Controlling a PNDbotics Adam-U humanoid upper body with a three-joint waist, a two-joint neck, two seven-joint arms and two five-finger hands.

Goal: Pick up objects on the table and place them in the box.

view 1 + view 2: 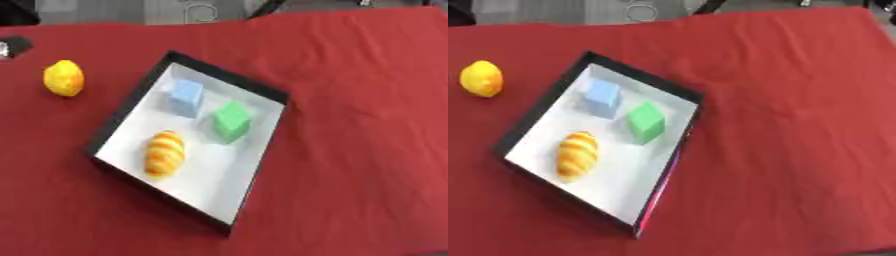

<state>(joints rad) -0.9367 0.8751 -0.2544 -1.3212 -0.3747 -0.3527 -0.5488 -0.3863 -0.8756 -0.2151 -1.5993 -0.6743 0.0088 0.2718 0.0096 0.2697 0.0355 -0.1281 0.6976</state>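
Note:
A shallow box (226, 75) with black walls and a white floor lies askew in the middle of the red cloth. Inside it are a light blue cube (185, 97) at the far end, a green cube (232, 121) just right of it, and a yellow-orange striped croissant-shaped piece (164, 152) nearer the front. A yellow lemon (64, 77) sits on the cloth to the left of the box, apart from it. Only the tip of my left hand shows, in the left eye view.
The red tablecloth (359, 130) spreads wide to the right of the box. The tip of my left hand pokes in at the far left edge near the lemon. The table's far edge runs along the top, with grey floor beyond.

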